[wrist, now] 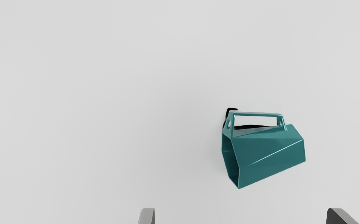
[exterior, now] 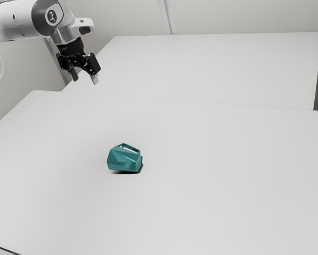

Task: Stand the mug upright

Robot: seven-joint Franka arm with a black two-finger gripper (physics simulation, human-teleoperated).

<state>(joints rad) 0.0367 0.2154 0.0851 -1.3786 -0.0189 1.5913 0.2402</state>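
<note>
My gripper [exterior: 84, 78] hangs high above the table at the exterior view's upper left, well away from the mug. A teal faceted mug [exterior: 125, 159] lies on its side on the white table, its handle on the upper side. In the wrist view the mug [wrist: 267, 152] shows its open mouth at one end and its closed base at the other. The two fingertips of the gripper [wrist: 240, 216] stand wide apart, with nothing held between them.
The white table [exterior: 212, 202] spreads around the mug on all sides. Behind it, a second white surface [exterior: 212, 69] reaches toward the back wall. A thin dark line [exterior: 3, 248] crosses the exterior view's lower left corner.
</note>
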